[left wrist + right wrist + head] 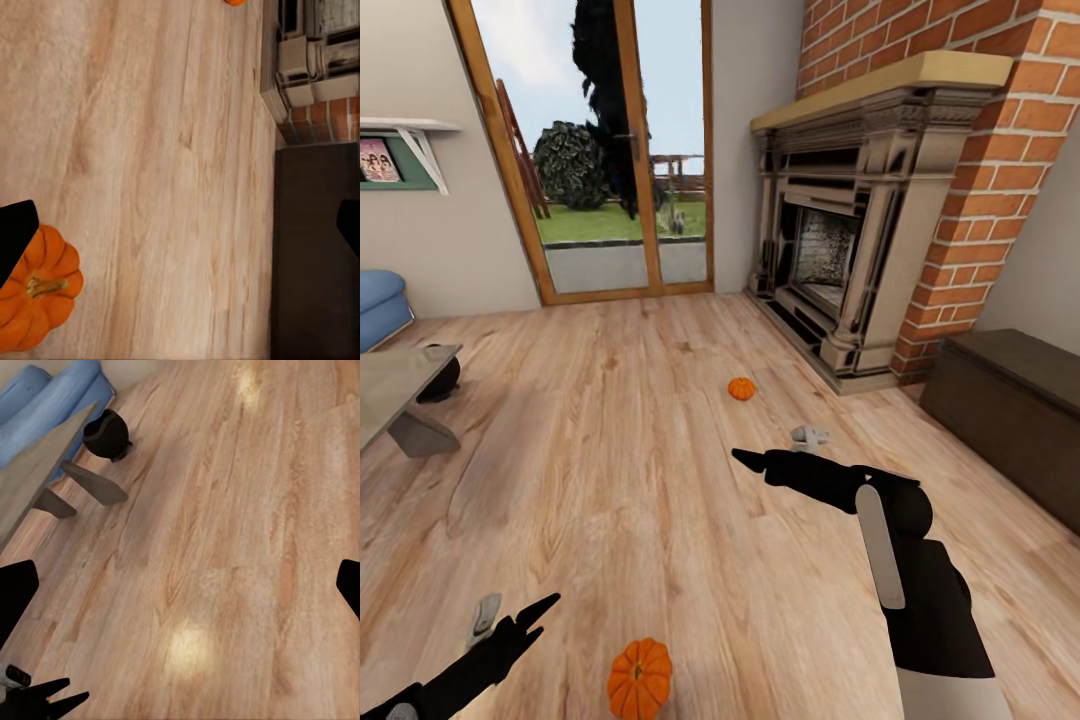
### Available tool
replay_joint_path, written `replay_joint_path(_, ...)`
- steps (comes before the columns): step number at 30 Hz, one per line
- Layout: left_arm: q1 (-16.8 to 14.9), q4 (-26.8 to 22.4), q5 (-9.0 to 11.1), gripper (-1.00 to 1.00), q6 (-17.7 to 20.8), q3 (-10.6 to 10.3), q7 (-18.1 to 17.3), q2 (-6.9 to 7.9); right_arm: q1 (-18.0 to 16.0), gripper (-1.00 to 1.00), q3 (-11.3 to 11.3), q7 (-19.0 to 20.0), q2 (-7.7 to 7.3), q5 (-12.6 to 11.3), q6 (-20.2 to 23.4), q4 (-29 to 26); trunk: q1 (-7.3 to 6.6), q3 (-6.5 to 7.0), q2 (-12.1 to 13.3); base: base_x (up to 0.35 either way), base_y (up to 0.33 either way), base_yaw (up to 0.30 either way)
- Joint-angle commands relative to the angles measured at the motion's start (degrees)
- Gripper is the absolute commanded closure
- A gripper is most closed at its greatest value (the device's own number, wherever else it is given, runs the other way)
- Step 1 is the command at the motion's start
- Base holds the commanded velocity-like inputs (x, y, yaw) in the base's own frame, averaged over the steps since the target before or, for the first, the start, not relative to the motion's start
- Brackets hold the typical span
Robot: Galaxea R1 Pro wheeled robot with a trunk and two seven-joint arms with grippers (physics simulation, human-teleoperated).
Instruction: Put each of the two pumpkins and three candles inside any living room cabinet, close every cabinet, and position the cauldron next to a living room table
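The near pumpkin looked light, rigid and smooth-ribbed — best pinched across its belly by the wide-open, empty left gripper.

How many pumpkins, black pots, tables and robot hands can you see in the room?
Pumpkins: 2, near pumpkin, far pumpkin, both on the floor
Black pots: 1, the cauldron, beside the table
Tables: 1, the table
Robot hands: 2, left gripper, right gripper
Total: 6
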Motion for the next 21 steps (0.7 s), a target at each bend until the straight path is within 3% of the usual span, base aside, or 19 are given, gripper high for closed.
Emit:
replay_joint_path(1,-0.1,-0.1,0.4,-1.0,0.6,0.0,-0.2,-0.03,0.0,-1.0,-0.1,0.4,0.06,0.1,0.4,0.0,0.0,-0.05,0.0,0.044,0.03,0.0)
replay_joint_path(4,-0.3,-1.7,0.3,-1.0,1.9,-0.3,-1.9,0.03,0.0,-1.0,-0.1,0.7,-0.01,0.0,0.8,0.0,0.0,-0.05,0.0,0.025,0.017,0.0)
replay_joint_path(8,-0.6,-3.9,-1.8,-1.0,2.5,-3.4,-3.0,1.87,-0.2,-1.0,-0.5,1.0,-0.15,0.1,3.3,-0.1,0.0,-0.05,0.0,0.008,0.005,0.0)
replay_joint_path(11,-0.7,-5.1,-2.7,-1.0,3.1,-4.8,-3.2,2.13,-0.6,-1.0,-0.7,1.0,-0.32,0.1,3.3,-0.1,0.0,-0.05,0.0,0.002,0.001,0.0)
replay_joint_path(13,-0.7,-6.2,-2.9,-1.0,5.1,-5.2,-2.9,1.87,-0.8,-1.0,-0.8,1.1,-1.4,0.1,3.3,-0.1,0.0,-0.05,0.0,0.0,0.0,0.0)
replay_joint_path(15,-0.8,-7.1,-3.0,-1.0,7.9,-5.4,-2.7,1.53,-0.8,-1.0,-0.8,2.1,-3.94,0.1,3.3,-0.1,0.02,-0.27,0.0,0.0,0.0,0.0)
replay_joint_path(17,-0.8,-7.9,-3.2,-1.0,8.8,-5.6,-2.8,1.61,-0.9,-1.0,-0.8,4.5,-5.21,0.1,3.3,-0.1,0.07,-0.72,-0.1,0.0,0.0,0.0)
replay_joint_path(20,-0.9,-8.9,-4.2,-1.0,8.9,-5.9,-2.7,1.93,-0.9,-1.0,-0.8,8.5,-6.02,0.2,3.3,-0.1,0.15,-1.38,-0.1,0.0,0.0,0.0)
replay_joint_path(21,-1.7,-9.2,-5.9,-1.0,9.0,-6.3,-2.6,2.01,-1.0,-1.0,-0.8,9.7,-6.26,0.2,3.3,-0.1,0.18,-1.6,-0.1,0.0,0.0,0.0)
